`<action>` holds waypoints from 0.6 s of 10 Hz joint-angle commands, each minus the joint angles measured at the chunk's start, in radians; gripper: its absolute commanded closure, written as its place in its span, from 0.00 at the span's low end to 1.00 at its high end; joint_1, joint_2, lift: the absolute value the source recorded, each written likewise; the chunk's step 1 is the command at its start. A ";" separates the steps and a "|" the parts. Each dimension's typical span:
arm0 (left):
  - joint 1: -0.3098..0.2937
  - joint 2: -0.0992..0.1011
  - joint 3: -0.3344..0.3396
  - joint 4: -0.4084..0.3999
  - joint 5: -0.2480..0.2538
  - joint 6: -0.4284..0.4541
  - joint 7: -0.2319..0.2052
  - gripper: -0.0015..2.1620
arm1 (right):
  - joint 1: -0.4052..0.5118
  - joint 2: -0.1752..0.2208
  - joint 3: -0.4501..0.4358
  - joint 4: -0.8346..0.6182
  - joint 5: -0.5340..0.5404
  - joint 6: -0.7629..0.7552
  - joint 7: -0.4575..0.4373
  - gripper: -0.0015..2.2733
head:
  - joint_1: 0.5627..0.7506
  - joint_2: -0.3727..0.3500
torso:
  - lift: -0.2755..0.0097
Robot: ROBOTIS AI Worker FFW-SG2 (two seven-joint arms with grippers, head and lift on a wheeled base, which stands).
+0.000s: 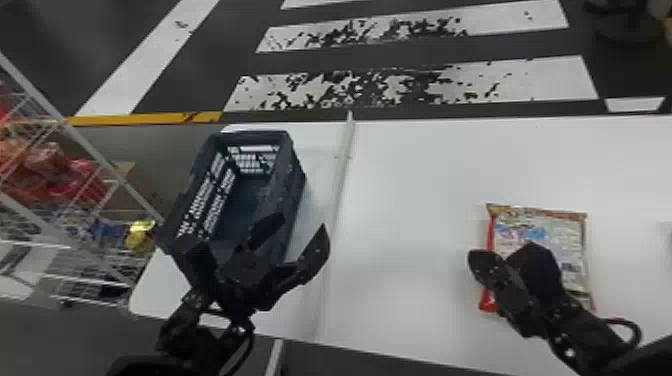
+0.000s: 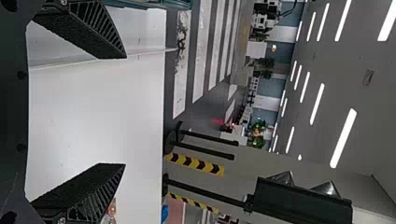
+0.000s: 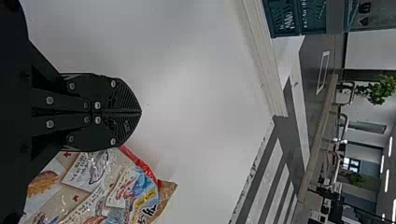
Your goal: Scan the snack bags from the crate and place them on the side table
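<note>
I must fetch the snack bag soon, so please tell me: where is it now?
In the head view, the snack bag lies on the right part of the white table, partly behind the right end effector.

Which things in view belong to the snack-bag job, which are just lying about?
Job:
- snack bag
- dark crate
- white table
- left gripper, jaws apart
- right gripper, jaws together

Just about:
- wire rack
- yellow packet on it
- striped barrier
</note>
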 commanded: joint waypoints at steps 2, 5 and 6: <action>-0.006 -0.001 -0.003 0.005 0.000 0.000 0.000 0.02 | 0.005 -0.026 -0.026 -0.009 -0.005 -0.002 0.011 0.98 | 0.70 0.82 | 0.68; -0.012 0.001 -0.005 0.008 -0.002 0.003 0.000 0.02 | 0.019 -0.054 -0.051 -0.017 -0.011 -0.008 0.025 0.98 | 0.70 0.78 | 0.68; -0.014 0.001 -0.005 0.010 -0.002 0.003 0.000 0.02 | 0.024 -0.062 -0.058 -0.020 -0.011 -0.011 0.027 0.98 | 0.70 0.76 | 0.68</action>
